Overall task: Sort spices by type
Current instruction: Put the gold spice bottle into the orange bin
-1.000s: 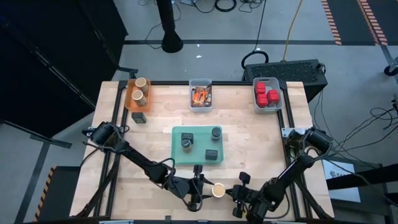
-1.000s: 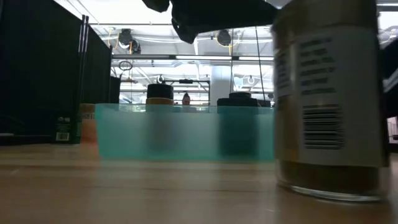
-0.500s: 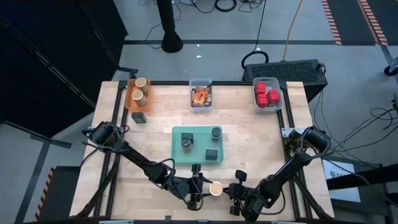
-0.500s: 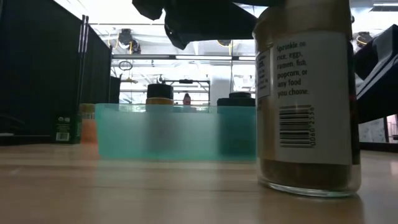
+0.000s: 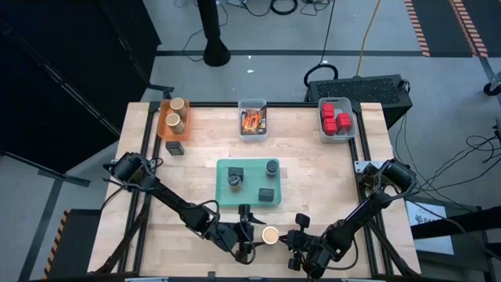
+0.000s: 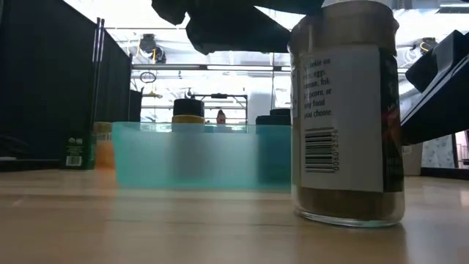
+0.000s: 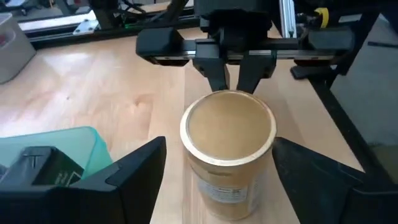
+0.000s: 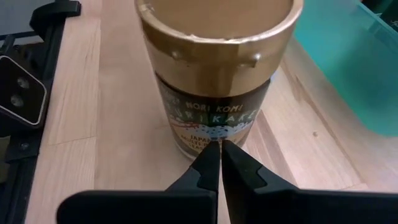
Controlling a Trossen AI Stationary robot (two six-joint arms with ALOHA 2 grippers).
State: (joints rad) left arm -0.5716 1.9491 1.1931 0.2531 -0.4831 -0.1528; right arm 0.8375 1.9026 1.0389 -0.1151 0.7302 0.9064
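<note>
tan jar (image 5: 270,234) standing upright on the table (image 5: 313,164) near the front edge, just in front of the teal tray (image 5: 223,196), and both arms are low around it. left gripper (image 5: 245,233) sits at the jar's left side, its fingers (image 7: 134,171) spread wide either side of the jar with clear gaps, not touching. right gripper (image 5: 293,237) faces it from the other side, fingers (image 8: 211,165) pressed together, tips right at the base of the jar's label. low view has the jar (image 6: 344,117) big and close, barcode showing. on the tray, two dark round jars (image 5: 272,167) and two dark blocks (image 5: 268,193). along the far edge: orange bin (image 5: 166,125) holding two tan jars, clear bin (image 5: 252,121) with orange-red packets, another bin (image 5: 337,133) with red cubes (image 5: 335,119). one dark block (image 5: 175,147) sits just in front of the orange bin.
</note>
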